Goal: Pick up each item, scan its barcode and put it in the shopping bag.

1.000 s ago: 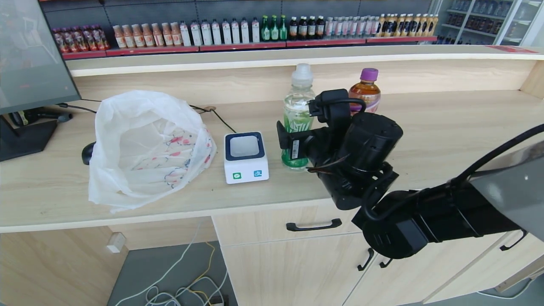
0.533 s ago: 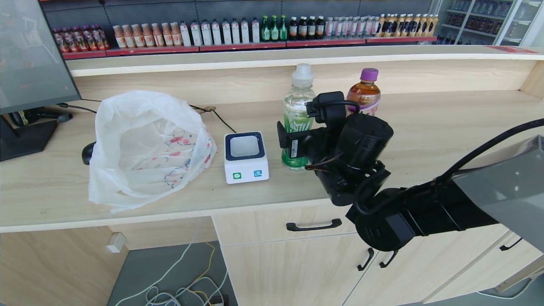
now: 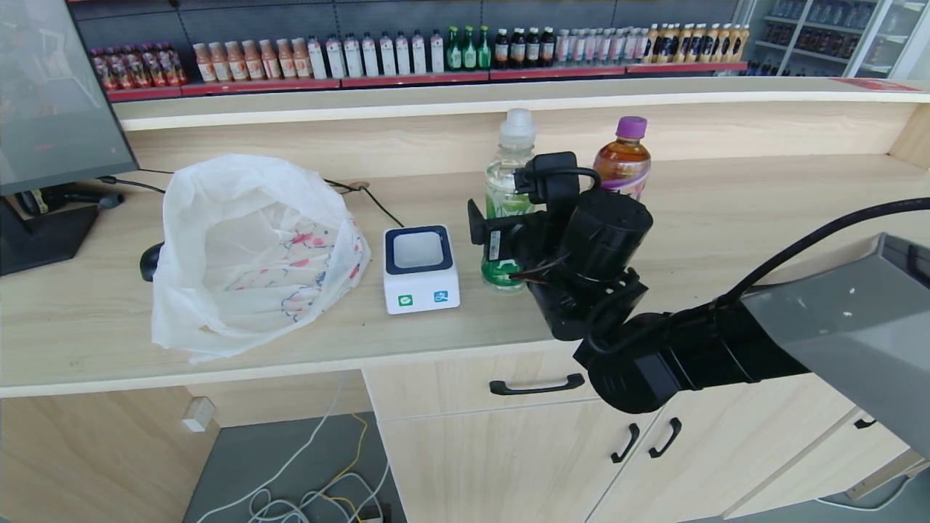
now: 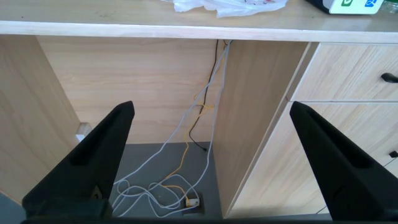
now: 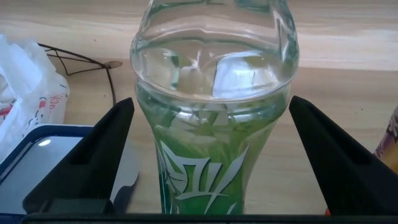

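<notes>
Shopping bag [image 3: 247, 254] sits open at the head view's centre left, the scanner [image 3: 420, 267] just right of it. Further right, the green bottle [image 3: 506, 190] stands upright, ungripped, between the wide-spread fingers of the right gripper [image 5: 208, 186]. The left gripper [image 4: 211, 162] gapes empty.

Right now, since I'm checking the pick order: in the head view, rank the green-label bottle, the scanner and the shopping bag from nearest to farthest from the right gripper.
From the right gripper:
1. the green-label bottle, standing between its open jaws.
2. the scanner, just left of the bottle.
3. the shopping bag, farthest left, beyond the scanner.
</notes>
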Controlling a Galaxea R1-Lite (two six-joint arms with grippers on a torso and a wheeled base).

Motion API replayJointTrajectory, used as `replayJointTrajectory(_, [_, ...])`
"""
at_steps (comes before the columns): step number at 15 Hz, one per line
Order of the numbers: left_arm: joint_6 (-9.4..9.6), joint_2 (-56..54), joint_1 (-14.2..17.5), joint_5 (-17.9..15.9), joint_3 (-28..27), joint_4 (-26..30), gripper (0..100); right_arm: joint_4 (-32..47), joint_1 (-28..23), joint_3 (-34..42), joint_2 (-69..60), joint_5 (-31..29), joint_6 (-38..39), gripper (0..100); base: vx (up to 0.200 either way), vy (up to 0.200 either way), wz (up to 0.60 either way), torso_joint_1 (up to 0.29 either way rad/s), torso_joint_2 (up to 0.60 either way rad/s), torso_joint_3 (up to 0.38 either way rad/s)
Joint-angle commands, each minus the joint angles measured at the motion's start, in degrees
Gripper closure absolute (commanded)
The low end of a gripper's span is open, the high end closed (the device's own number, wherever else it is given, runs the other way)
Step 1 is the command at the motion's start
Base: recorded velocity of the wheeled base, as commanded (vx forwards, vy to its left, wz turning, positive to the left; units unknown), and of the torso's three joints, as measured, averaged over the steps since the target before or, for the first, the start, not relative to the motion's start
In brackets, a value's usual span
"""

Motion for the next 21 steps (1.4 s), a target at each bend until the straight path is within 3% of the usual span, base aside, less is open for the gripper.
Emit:
replayJointTrajectory(1, [0.0, -0.02, 0.04, -0.02, 0.0, -0.01, 0, 0.0, -0.15, -1.01, 0.94, 0.14, -0.03, 0, 0.0, 0.0, 0.0, 0.0, 0.0, 0.0])
replayJointTrajectory(11, [0.0, -0.02, 0.04, 0.06, 0.0, -0.01, 0, 0.09, -1.73, -1.45, 1.81, 1.28, -0.03, 0, 0.0, 0.0, 0.0, 0.0, 0.0, 0.0])
replayJointTrajectory(21, [0.0, -0.02, 0.04, -0.02, 0.0, -0.01, 0, 4.04, -1.73, -6.99, 3.75, 2.95, -0.03, 0, 0.0, 0.0, 0.0, 0.0, 0.0, 0.0])
